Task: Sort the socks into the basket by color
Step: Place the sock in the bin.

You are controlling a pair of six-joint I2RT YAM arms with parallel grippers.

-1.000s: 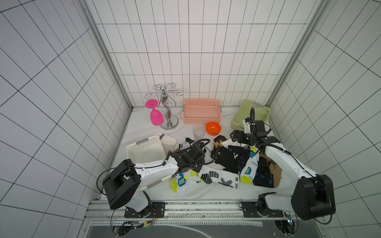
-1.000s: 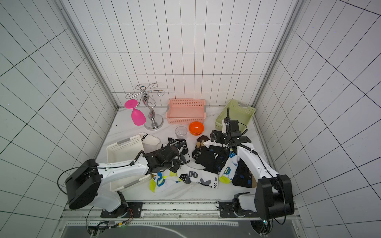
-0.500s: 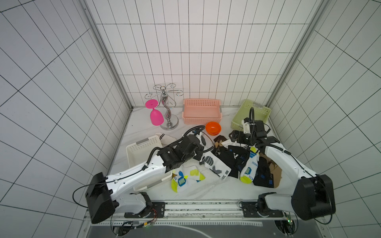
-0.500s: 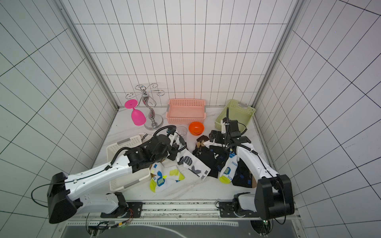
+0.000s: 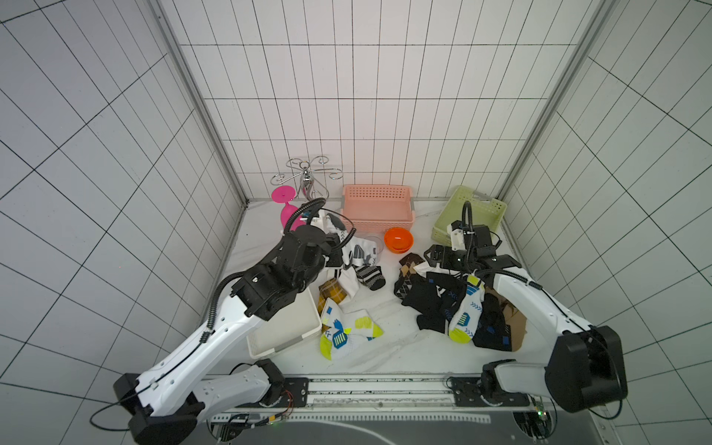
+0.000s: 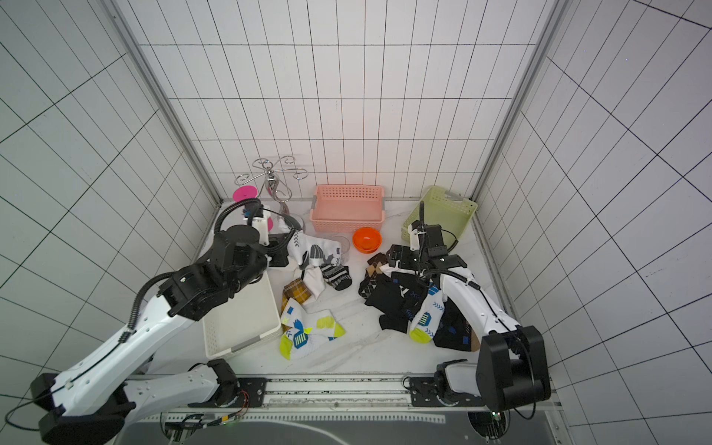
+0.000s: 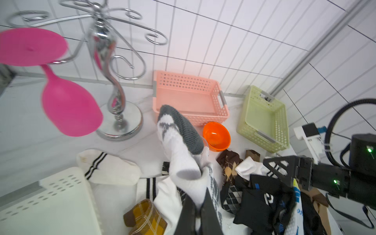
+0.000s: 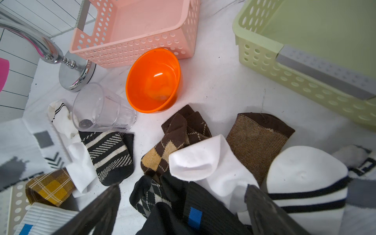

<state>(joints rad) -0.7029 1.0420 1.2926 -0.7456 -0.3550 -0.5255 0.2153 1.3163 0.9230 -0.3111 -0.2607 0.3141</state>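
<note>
Left wrist view: the left gripper [image 7: 198, 207] is pinched tight on a white knitted sock with a grey toe and grey marks [image 7: 179, 154]. The sock rises out of the jaws, and in both top views it hangs over the left half of the white marbled table surface [image 5: 400, 346].

The right gripper [image 8: 183, 188] has its jaws spread wide and holds nothing. It hovers low over a black sock with a blue patch [image 8: 195, 213] and a plain white sock [image 8: 203, 162]. Both belong to the mixed heap of black, brown argyle and white socks [image 5: 435, 300] near the right edge of the surface.

No basket shows a sock inside:
- The pink perforated plastic basket [image 5: 375, 191] sits at the middle of the back edge.
- The pale green perforated plastic basket [image 5: 483, 202] sits in the back right corner.
- The white perforated plastic basket [image 6: 242, 308] sits toward the front left corner.

The sorting looks barely begun, with the gripped sock probably the first on its way.

Apart from the heap, several socks lie loose toward the middle of the surface, among them:
- the white socks with neon-yellow and blue marks [image 5: 346, 331], nearest the front edge;
- a yellow-brown plaid sock [image 5: 331, 294];
- a black sock with pale stripes [image 5: 370, 275].

An orange plastic bowl [image 5: 398, 239] and a clear tumbler [image 8: 101, 109] stand just in front of the pink basket and could get in the way of a drop.
</note>
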